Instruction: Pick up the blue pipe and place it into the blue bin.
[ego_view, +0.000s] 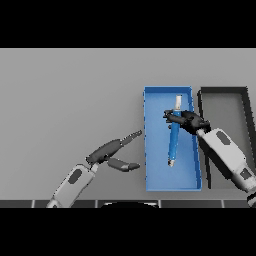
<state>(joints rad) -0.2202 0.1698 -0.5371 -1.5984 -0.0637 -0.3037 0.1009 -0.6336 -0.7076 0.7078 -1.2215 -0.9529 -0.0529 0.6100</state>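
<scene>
Reaching in from the right with the right hand (184, 120), fingers curling round the upper part of the blue pipe (174, 142) — gripping it over the blue bin (148, 150). Pipe running lengthwise inside the bin's outline, pale tip pointing to the far end; whether it's resting on the bin floor or held just above, hard telling. Sitting idle on the grey table (70, 95) just left of the bin, left hand (111, 152) with fingers straight and spread — holding nothing. Lying right beside the bin, a dark tray (223, 90).
</scene>
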